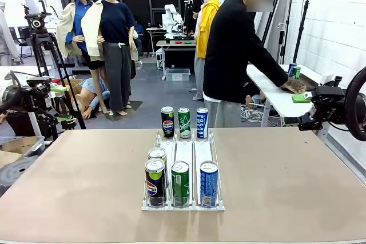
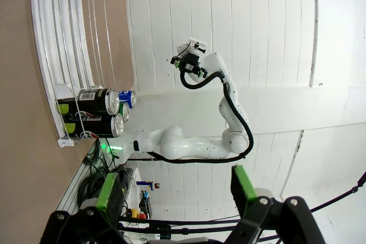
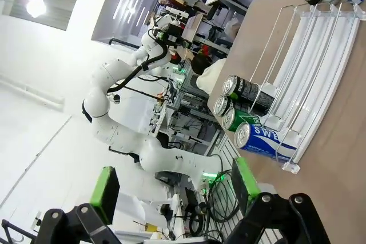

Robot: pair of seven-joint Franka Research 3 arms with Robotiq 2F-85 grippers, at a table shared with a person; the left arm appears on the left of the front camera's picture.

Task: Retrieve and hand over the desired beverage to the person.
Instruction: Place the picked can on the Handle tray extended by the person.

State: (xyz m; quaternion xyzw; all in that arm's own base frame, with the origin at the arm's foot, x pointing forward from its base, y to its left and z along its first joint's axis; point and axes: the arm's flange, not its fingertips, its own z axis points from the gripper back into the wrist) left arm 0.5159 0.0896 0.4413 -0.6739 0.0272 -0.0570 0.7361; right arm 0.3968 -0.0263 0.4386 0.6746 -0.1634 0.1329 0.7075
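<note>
— Waiting on a choice, it seems; both grippers, left gripper (image 2: 171,198) and right gripper (image 3: 174,190), stand apart, holding nothing; cans (image 1: 180,182) sit in the rack (image 1: 183,206).
— Agreed; the person (image 1: 234,55) is turned away; next needs a pick.

A broad tan rectangular tabletop (image 1: 297,187) is lying across the foreground, with a white three-lane plastic rack (image 1: 185,148) sitting at its middle. A black camera tripod (image 1: 39,32) is standing far left. A small green block (image 1: 300,99) is resting on a white side table (image 1: 274,92) at right.
</note>
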